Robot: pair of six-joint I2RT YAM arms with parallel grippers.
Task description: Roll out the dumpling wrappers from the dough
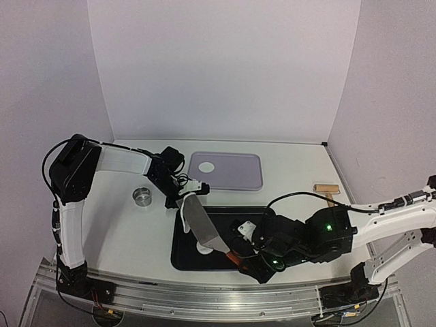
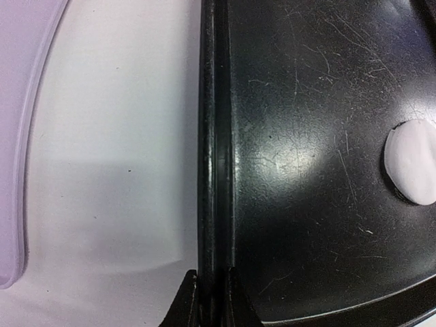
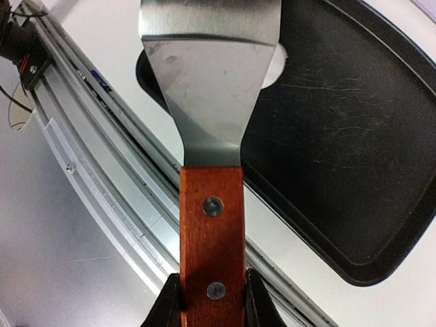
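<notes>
A black tray (image 1: 225, 264) lies at the table's near edge. My left gripper (image 2: 211, 303) is shut on the tray's far rim (image 2: 214, 170); in the top view it (image 1: 182, 203) sits at the tray's far left corner. My right gripper (image 3: 212, 303) is shut on the wooden handle (image 3: 211, 225) of a steel spatula (image 1: 202, 226), whose blade (image 3: 211, 68) hangs over the tray. One white dumpling wrapper (image 1: 203, 250) lies in the tray, partly under the blade (image 2: 412, 160) (image 3: 278, 63). Another wrapper (image 1: 206, 166) lies on the lilac tray (image 1: 238, 178). Another piece of dough hangs from the blade.
A small steel ring (image 1: 142, 197) stands on the table left of the black tray. A wooden tool (image 1: 326, 189) lies at the right, behind my right arm. The aluminium rail (image 3: 102, 136) runs along the table's near edge, just below the spatula handle.
</notes>
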